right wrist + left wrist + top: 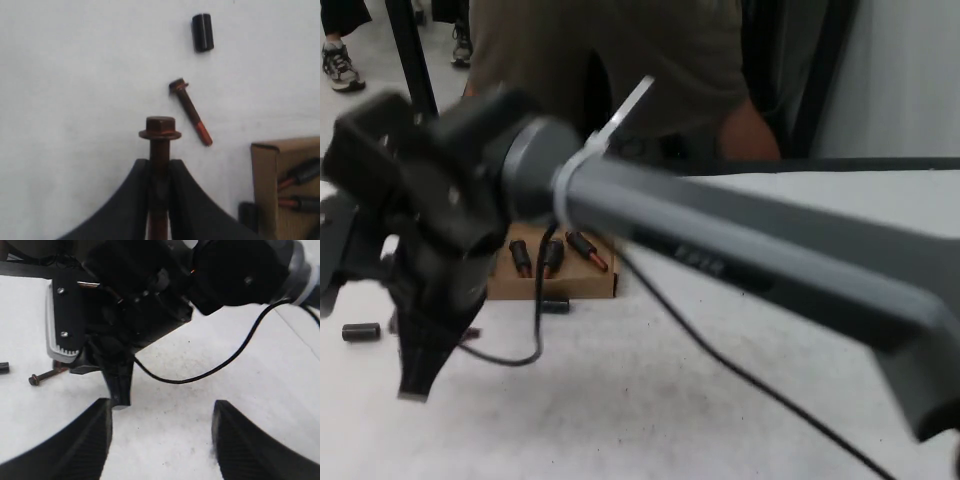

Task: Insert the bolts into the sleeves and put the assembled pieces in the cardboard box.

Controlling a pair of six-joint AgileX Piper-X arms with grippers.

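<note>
The right gripper (pixel 159 165) is clamped tight on a bolt (pixel 160 129), gripping the shank with the head clear of the tips, probably lifted for mating. In the high view a loose sleeve (pixel 360 331) lies at its ten o'clock and the cardboard box (pixel 550 287) at two o'clock. The left gripper (pixel 161 412) gapes wide and empty — likely meant for that sleeve.

High view: camera behind the arms, facing forward and down over the tabletop (pixel 620 420), with the right arm (pixel 740 240) close across the lens. Left wrist view: low and near the tabletop, facing the right tool (pixel 120 395). Right wrist view: close, looking down past the held bolt (pixel 160 131) onto the tabletop. The cardboard box (pixel 550 285) appears in the high and right wrist views, the loose bolt (pixel 45 375) in both wrist views.
</note>
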